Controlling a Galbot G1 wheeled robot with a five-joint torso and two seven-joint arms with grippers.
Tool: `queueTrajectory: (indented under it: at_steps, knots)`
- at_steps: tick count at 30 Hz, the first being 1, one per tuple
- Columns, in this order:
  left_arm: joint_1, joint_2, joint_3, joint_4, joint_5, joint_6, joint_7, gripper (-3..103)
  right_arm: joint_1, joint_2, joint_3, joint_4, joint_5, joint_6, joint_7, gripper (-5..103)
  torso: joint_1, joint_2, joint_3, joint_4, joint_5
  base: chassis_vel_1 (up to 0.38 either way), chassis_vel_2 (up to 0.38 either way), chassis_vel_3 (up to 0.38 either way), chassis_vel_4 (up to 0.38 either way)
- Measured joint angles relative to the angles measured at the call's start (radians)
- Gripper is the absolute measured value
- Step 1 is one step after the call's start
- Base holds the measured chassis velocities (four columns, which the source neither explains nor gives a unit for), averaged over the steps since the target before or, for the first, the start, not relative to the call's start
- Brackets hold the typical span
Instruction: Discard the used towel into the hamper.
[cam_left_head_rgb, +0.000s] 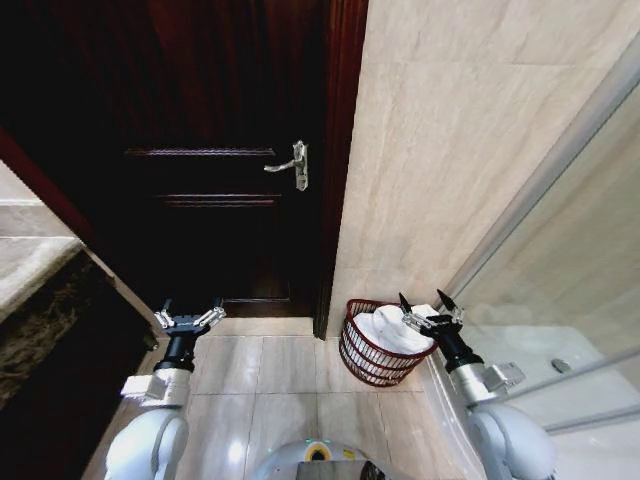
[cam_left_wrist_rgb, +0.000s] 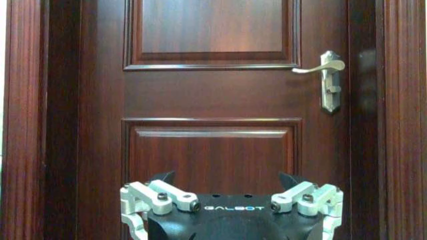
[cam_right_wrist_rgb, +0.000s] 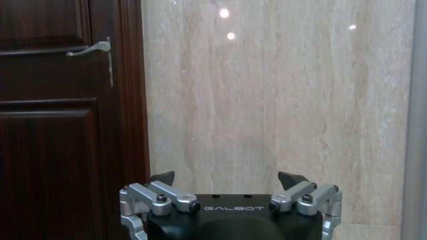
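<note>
The soft white towel (cam_left_head_rgb: 390, 328) is lying inside the round reddish-brown wire hamper (cam_left_head_rgb: 362, 358) at the wall corner; light, limp. The right gripper (cam_left_head_rgb: 431, 312) is hovering beside it, spread wide, empty; the left gripper (cam_left_head_rgb: 189, 320) likewise.

Towel (cam_left_head_rgb: 388, 330) inside hamper (cam_left_head_rgb: 362, 362) — upright

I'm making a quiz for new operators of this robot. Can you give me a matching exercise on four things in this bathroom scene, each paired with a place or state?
Things:
1. towel
2. hamper
3. left gripper
4. door handle

Places or states:
A. on the floor at the foot of the beige wall
B. silver lever on the dark wooden door
C. white, lying inside the basket
D. open and empty, facing the door

Pairs: 1-C, 2-A, 3-D, 4-B
</note>
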Motion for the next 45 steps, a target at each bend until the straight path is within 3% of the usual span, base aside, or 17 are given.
queueTrajectory:
  at_steps: [26,45]
  knots:
    - [0.004,-0.008,-0.008,-0.013,-0.008,-0.004,0.014,100,-0.023,-0.01,0.01,0.038,-0.002,-0.021,-0.007,100,0.041,0.088,0.047,0.0,0.0002,0.013,-0.016,-0.013,0.013]
    - [0.015,-0.017,-0.007,-0.011,0.008,-0.016,0.032,100,-0.057,-0.014,0.016,0.017,0.007,0.028,-0.008,100,0.073,0.159,0.086,-0.0001,0.0,0.25,-0.249,-0.25,0.259]
